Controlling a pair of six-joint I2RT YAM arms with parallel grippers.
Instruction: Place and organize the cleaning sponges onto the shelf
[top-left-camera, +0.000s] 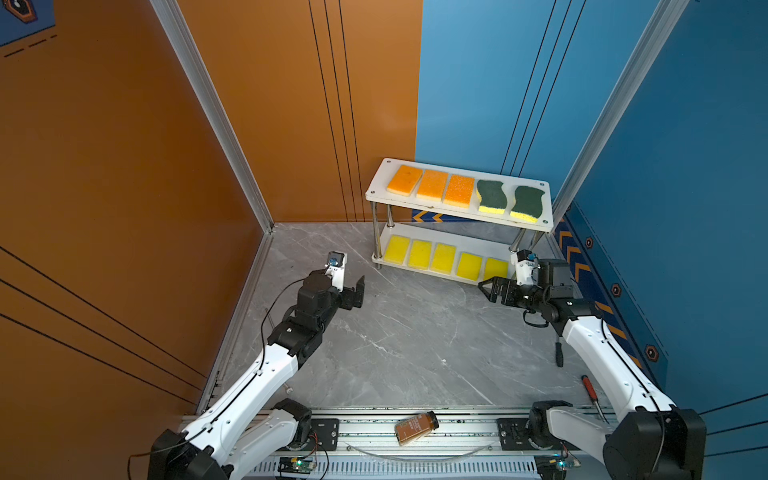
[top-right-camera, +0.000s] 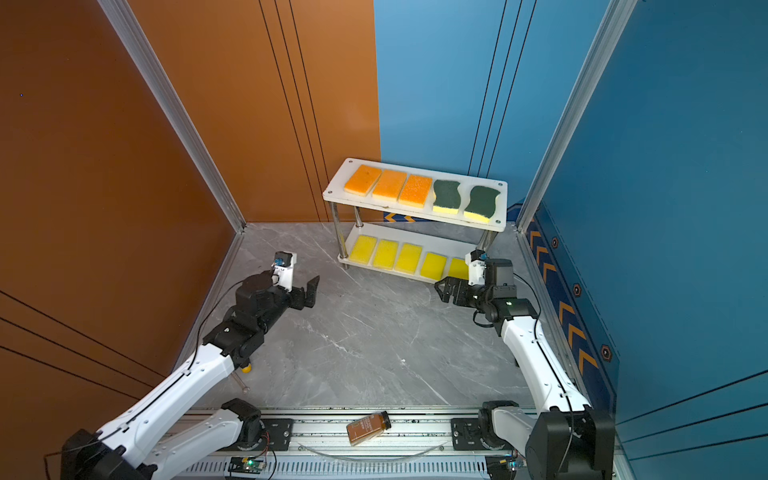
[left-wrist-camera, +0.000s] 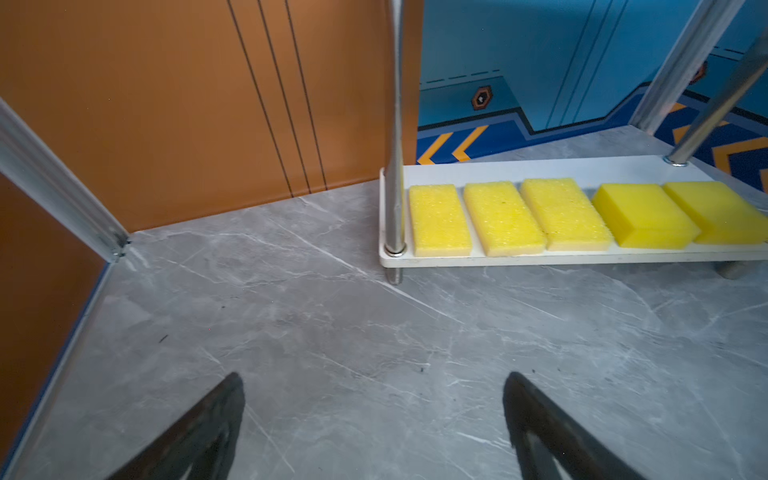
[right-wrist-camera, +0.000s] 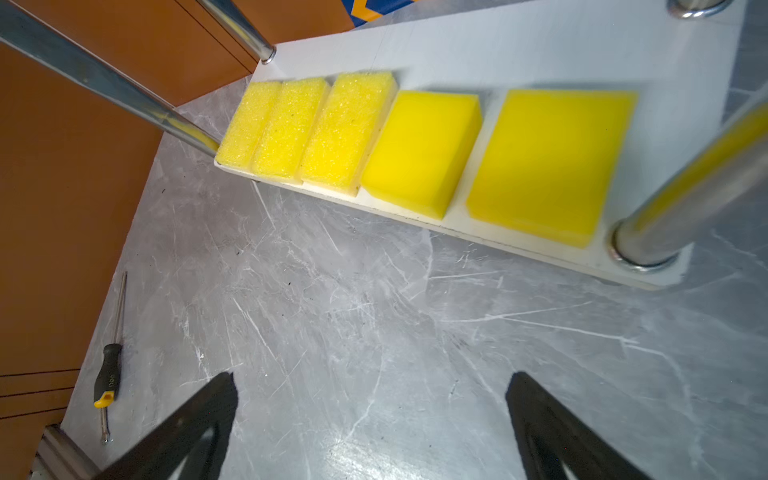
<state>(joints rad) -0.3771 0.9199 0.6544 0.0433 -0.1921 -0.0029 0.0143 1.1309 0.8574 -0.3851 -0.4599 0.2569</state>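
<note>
Orange wall (top-left-camera: 291, 104) meets blue wall (top-left-camera: 478, 83) above marbled floor (top-left-camera: 415, 332).

arms (top-left-camera: 274, 368): white shells — black joints | cables (top-left-camera: 262, 332): black, along links | fingers (left-wrist-camera: 208, 415): black, triangular

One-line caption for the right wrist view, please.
Right gripper open, facing five yellow sponges lined up on the shelf's lower board; a screwdriver lies off to the side.
</note>
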